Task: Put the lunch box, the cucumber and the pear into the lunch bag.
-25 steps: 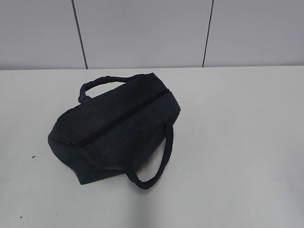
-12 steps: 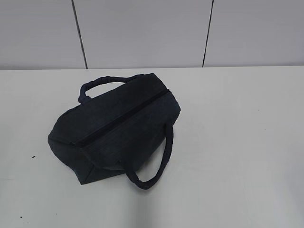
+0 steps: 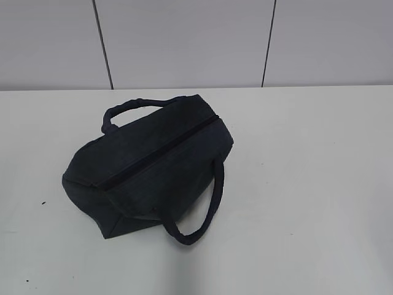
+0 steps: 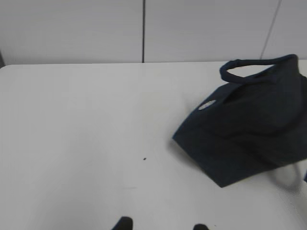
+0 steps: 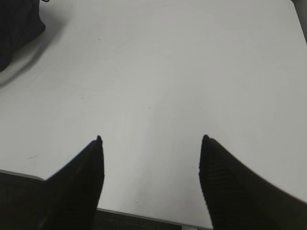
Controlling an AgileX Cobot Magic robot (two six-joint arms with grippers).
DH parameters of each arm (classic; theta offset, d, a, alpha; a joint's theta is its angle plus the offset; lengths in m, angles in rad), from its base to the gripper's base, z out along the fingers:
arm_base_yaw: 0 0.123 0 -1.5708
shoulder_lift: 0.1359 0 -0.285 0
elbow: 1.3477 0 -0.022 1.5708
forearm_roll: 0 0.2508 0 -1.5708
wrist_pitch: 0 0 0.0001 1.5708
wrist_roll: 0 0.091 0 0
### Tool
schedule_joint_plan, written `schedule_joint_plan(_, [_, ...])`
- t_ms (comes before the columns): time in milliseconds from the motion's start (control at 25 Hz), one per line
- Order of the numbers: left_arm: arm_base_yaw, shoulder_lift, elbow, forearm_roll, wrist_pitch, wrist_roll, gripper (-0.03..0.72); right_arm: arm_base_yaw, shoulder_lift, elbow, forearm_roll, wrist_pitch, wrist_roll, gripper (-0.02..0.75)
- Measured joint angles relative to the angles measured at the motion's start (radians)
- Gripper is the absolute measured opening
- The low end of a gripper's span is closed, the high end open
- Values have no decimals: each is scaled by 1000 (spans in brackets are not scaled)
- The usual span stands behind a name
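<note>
The dark navy lunch bag (image 3: 150, 166) lies on the white table left of centre, its zip line closed along the top and its two rope handles sticking out. It also shows in the left wrist view (image 4: 249, 124), with its small white logo (image 4: 207, 104), and as a dark corner in the right wrist view (image 5: 17, 28). My left gripper (image 4: 160, 226) is open and empty over bare table, left of the bag. My right gripper (image 5: 151, 139) is open and empty near the table's front edge. The lunch box, cucumber and pear are out of view.
The white table (image 3: 307, 184) runs back to a grey panelled wall (image 3: 184, 43). A small dark speck (image 4: 145, 158) lies on the table near the bag. The table's front edge (image 5: 144, 213) shows under my right gripper.
</note>
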Motion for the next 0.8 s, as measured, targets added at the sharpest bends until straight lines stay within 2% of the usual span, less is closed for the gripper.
schedule_joint_plan(160, [189,-6,0,0,0,0,246,-27,0,0,0,0,0,491])
schedule_joint_plan(240, [247,-20,1,1,0,0,246,-32,0,0,0,0,0,491])
schedule_joint_plan(800, [263,-25,1,1,0,0,246,-40,0,0,-4,0,0,491])
